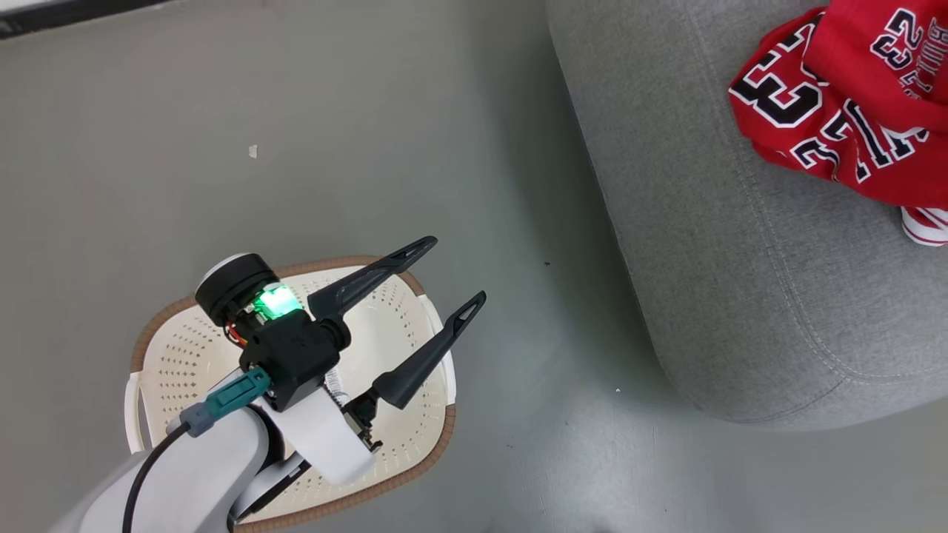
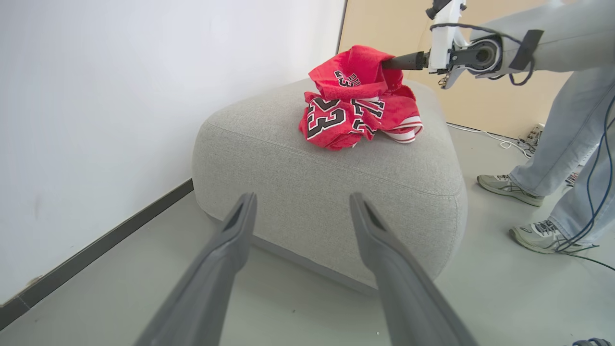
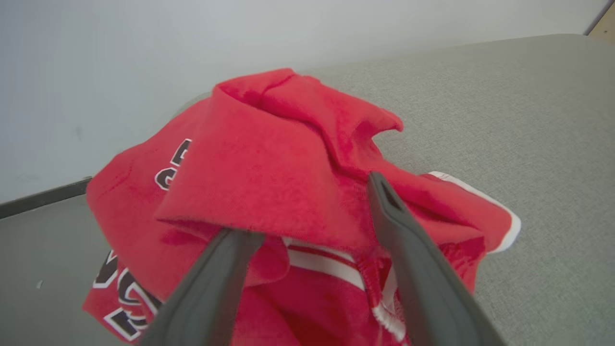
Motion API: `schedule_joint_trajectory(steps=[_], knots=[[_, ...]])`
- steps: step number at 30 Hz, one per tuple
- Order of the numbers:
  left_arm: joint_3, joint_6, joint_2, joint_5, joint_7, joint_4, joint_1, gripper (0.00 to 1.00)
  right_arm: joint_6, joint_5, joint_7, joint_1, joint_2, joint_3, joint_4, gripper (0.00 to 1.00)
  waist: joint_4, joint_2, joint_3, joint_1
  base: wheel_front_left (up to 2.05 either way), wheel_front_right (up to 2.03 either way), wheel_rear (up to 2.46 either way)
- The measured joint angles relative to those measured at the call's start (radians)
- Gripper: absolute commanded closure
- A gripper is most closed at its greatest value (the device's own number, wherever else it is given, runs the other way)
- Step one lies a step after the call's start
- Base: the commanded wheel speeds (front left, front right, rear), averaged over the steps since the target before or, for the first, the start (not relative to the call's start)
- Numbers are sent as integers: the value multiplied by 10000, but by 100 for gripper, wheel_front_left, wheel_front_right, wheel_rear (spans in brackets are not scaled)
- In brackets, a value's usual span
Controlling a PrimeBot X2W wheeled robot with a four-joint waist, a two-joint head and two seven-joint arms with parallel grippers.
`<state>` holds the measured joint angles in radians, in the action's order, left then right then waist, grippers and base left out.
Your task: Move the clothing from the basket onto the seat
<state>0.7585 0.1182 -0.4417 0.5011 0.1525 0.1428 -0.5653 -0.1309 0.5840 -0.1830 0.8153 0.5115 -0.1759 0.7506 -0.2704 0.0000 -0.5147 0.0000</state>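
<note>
The number 23 jersey [image 2: 326,117] and striped shorts [image 2: 403,134] lie heaped on the grey seat [image 2: 307,182]. The right end effector [image 3: 307,206] is spread wide and grips nothing, but a fold drapes one finger. I'd draw it back slowly so nothing drags. The left end effector [image 1: 457,268] hangs open and empty above the basket [image 1: 185,355].

A large number 23, in black figures edged with white, is showing on the left front of the crumpled red fabric jersey [image 2: 336,122]. A smaller 23 is sitting on the fold at its top, beside black-and-white letters that are running into a crease and cannot be read. From the right wrist, broken pieces of letters are showing at the garment's near left edge, none making a readable word.
</note>
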Motion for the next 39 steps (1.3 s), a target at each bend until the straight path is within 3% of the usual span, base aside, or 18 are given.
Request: schedule_joint_trajectory(steps=[14, 24, 31, 39], knots=[[90, 2, 88, 19, 389, -493, 52, 0, 0, 251, 378, -580, 894, -943, -708, 0, -77, 0, 816, 0, 0, 0, 0], [-151, -35, 309, 219, 608, -913, 418, 0, 0, 828, -151, -1021, 1049, -1047, -1496, 0, -42, 0, 1472, 0, 0, 0, 0], [-403, -305, 370, 284, 786, -1108, 639, 0, 0, 955, -380, -1365, 1317, -1605, -2184, 0, 121, 0, 1983, 0, 0, 0, 0], [-773, -554, 562, 617, 880, -1308, 1017, 0, 0, 1143, -639, -1374, 1386, -1570, -2894, 0, 402, 0, 2455, 0, 0, 0, 0]])
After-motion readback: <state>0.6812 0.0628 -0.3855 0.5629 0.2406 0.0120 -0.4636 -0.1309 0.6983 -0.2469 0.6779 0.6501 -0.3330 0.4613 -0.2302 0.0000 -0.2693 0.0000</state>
